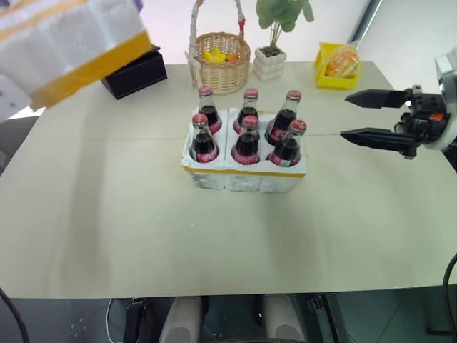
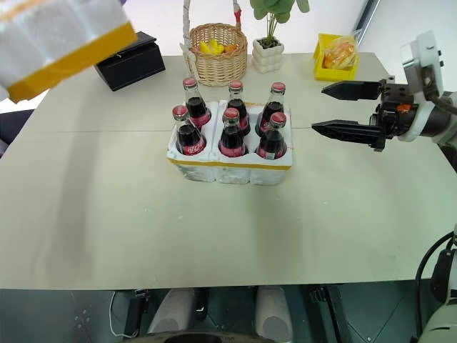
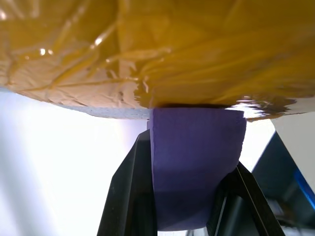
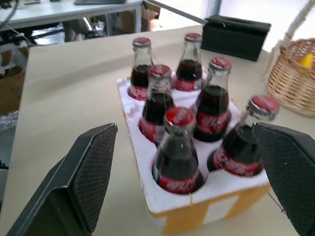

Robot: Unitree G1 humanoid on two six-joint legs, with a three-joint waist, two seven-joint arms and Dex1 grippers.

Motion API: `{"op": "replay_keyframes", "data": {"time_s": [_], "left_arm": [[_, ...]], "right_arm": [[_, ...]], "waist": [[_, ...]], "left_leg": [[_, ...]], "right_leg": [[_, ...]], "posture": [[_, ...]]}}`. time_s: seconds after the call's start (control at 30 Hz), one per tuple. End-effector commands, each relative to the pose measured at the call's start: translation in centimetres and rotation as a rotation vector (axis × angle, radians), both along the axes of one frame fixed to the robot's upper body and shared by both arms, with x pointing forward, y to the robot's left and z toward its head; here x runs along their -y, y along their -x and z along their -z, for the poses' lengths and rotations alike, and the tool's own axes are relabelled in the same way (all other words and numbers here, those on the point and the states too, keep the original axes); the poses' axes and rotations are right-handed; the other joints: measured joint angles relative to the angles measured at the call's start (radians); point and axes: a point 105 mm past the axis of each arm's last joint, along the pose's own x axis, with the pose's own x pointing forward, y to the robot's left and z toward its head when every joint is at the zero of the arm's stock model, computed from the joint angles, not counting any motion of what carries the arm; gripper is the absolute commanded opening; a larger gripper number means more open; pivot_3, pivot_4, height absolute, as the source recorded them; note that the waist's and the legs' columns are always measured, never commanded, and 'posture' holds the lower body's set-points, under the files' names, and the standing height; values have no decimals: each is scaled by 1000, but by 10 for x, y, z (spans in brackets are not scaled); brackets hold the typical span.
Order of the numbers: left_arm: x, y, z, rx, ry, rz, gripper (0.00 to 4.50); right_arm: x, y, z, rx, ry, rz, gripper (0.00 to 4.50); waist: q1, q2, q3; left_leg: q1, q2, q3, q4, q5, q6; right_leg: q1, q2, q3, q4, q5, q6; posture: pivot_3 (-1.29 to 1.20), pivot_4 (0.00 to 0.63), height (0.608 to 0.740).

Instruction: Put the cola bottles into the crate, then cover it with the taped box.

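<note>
Though cut off by the frame edge, the taped box [image 1: 68, 46] hangs tilted at upper left, off the table [image 1: 143, 214], long axis slanting down away from the crate [image 1: 246, 168]. L gripper [image 3: 189, 196] is clamped on a purple tab under the box's yellow tape; the fingers are outside the head view. R gripper [image 1: 357, 116] has fingers spread wide, empty, tips pointing at the crate just beyond them. Six cola bottles [image 1: 248, 139] stand upright in its wells. Farther back: wicker basket [image 1: 223, 61], black box [image 1: 134, 71], plant pot [image 1: 270, 63], yellow bin [image 1: 337, 66].
</note>
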Motion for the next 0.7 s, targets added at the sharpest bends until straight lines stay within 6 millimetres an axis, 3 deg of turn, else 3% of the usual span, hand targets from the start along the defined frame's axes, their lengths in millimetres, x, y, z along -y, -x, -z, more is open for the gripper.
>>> {"op": "replay_keyframes", "data": {"time_s": [0.03,0.17,0.3,0.53,0.7], "left_arm": [[47,-5,-40,86,21,206,561],[93,-12,-54,74,17,405,561],[140,-13,-44,-11,-40,594,561],[186,-8,-17,-102,-165,738,561],[202,-1,8,-142,-231,777,561]], "right_arm": [[11,7,-10,36,7,37,4500],[18,13,-8,-4,-13,51,4500],[24,13,-6,24,2,103,4500],[24,11,-4,25,-26,128,4500],[20,12,-3,19,-43,126,4500]], "waist": [[2,0,0],[0,0,0],[-8,0,0],[-4,0,0],[-1,0,0]], "left_leg": [[0,0,0,0,0,0],[0,0,0,2,0,0],[1,0,0,2,0,0],[1,0,0,2,0,0],[1,0,0,2,0,0]], "right_leg": [[0,0,0,0,0,0],[2,0,0,0,1,2],[2,0,1,0,1,2],[2,0,1,0,1,2],[2,0,1,0,1,2]], "posture": [[0,150,740],[0,150,740],[0,150,740],[0,150,740],[0,150,740]]}}
